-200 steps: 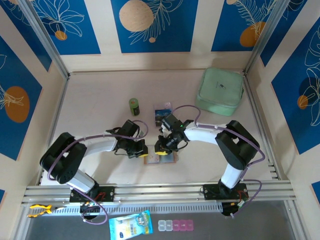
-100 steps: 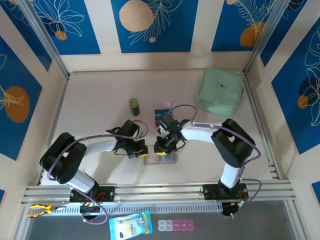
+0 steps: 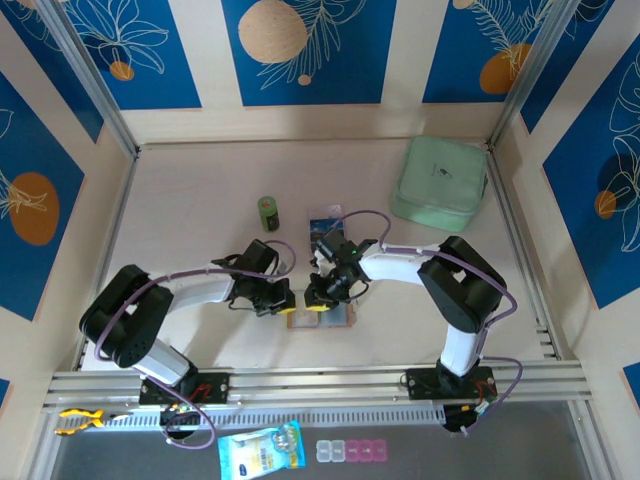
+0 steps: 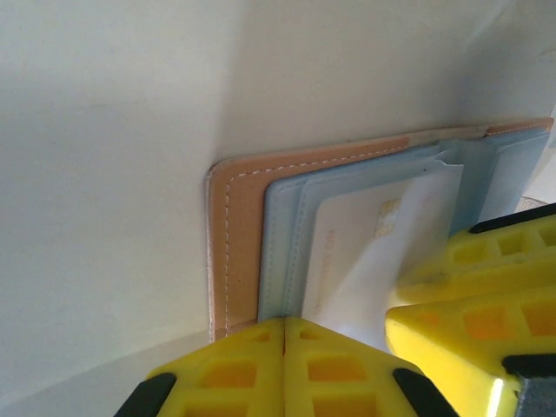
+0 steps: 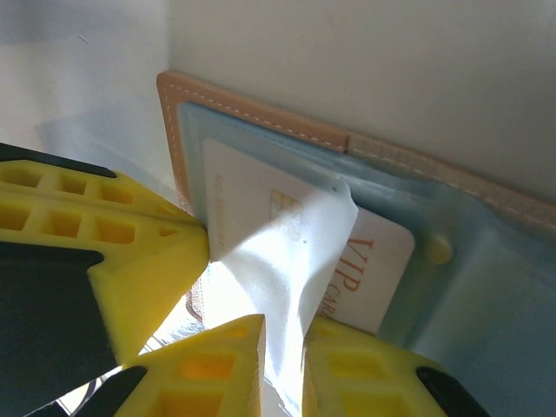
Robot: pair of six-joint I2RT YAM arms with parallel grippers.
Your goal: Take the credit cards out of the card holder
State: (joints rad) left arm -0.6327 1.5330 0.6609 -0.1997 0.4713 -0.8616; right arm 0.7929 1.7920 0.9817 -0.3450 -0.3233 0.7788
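Note:
The card holder (image 3: 335, 317) lies open on the table near the front, tan edge (image 4: 234, 243) and grey-blue lining (image 5: 486, 287) up. A pale credit card (image 5: 382, 261) with a gold chip and orange "VIP" print sits in its pocket (image 4: 347, 234). My left gripper (image 3: 284, 303) is shut, its yellow tips (image 4: 284, 365) pressing on the holder's left end. My right gripper (image 3: 318, 301) is over the holder; its fingers (image 5: 282, 373) pinch a thin, pale, see-through pocket flap (image 5: 295, 261), which bends upward off the card. I cannot tell whether other cards lie beneath.
A small clear box (image 3: 325, 224) with dark contents stands just behind the grippers, and a green can (image 3: 267, 212) to its left. A mint-green case (image 3: 440, 182) fills the back right. A blue packet (image 3: 260, 450) and a pill tray (image 3: 350, 451) lie below the rail.
The right gripper has shifted slightly left over the holder and its fingers have drawn closer together on the flap. The left arm and the holder have stayed put.

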